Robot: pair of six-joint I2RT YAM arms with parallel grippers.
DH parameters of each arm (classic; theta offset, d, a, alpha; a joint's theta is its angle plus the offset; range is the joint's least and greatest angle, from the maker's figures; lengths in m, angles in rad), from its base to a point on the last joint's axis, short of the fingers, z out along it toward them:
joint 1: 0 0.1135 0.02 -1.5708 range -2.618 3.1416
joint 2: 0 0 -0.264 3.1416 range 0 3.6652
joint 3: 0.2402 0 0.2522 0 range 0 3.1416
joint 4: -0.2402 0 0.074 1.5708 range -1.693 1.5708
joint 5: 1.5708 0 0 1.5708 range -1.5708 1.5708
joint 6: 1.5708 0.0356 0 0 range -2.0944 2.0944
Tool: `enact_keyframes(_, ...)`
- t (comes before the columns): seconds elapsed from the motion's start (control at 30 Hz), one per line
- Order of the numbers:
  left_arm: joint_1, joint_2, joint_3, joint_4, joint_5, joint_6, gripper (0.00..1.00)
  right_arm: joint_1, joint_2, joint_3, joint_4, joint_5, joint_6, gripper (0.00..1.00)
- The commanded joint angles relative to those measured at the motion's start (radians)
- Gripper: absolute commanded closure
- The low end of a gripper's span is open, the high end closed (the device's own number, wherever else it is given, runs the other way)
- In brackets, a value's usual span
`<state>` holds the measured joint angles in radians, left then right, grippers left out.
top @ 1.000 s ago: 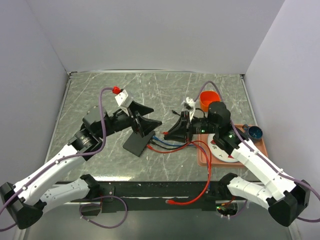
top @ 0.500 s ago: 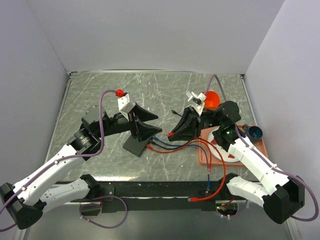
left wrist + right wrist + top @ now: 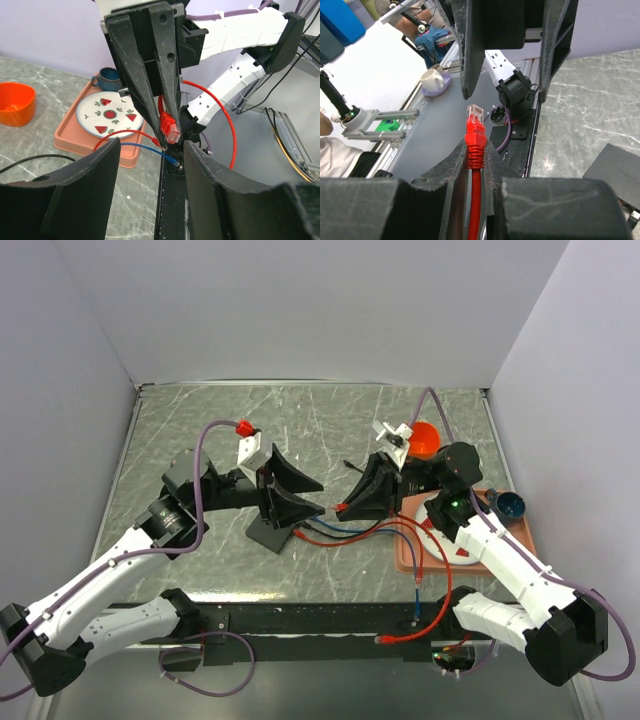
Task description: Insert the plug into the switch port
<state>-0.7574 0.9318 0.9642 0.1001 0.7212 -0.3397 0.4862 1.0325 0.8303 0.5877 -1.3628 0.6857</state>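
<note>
**Top view.** The right pincer (image 3: 345,507) is clenched on the plug (image 3: 341,508), which is held in mid-air over the middle of the table (image 3: 200,420). The red cable (image 3: 440,580) trails back to the near edge. The left pincer (image 3: 305,498) faces it from the left, jaws parted and nothing held. The black box (image 3: 268,532) lies on the table directly beneath the left pincer. Its port cannot be made out. The pink tray (image 3: 405,558) sits at the right, apart from the work.

**Left wrist view.** The plug (image 3: 170,127) is seen pinched at the tips of the right pincer, just beyond the spread left fingers (image 3: 75,195). It is judged to be offered for a handover or a regrip.

**Right wrist view.** The plug (image 3: 475,125) is gripped by its ribbed sleeve, so the contact end stands clear of the fingers (image 3: 445,190). This hold is judged to leave that end free for the socket. The opposing jaws stand wide on either side of the plug's line, not touching it. A corner of the black box (image 3: 615,167) is seen low at the right, well off that line, so insertion is judged not yet begun.
</note>
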Motion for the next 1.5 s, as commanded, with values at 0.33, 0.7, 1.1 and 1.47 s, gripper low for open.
enact_keyframes(0.33,-0.072,0.027,0.067,0.047,0.015,-0.007,0.47,-0.009,0.027,-0.008,0.126,-0.001,0.063,1.00)
enact_keyframes(0.7,-0.134,0.114,0.134,-0.011,-0.040,0.036,0.89,-0.009,0.041,-0.010,0.155,0.004,0.086,1.00)
enact_keyframes(1.1,-0.149,0.105,0.131,-0.091,-0.154,0.079,0.40,-0.015,0.049,-0.010,0.212,0.008,0.133,1.00)
enact_keyframes(1.47,-0.151,0.087,0.099,-0.011,-0.199,0.036,0.99,-0.017,0.052,-0.014,0.204,0.005,0.123,1.00)
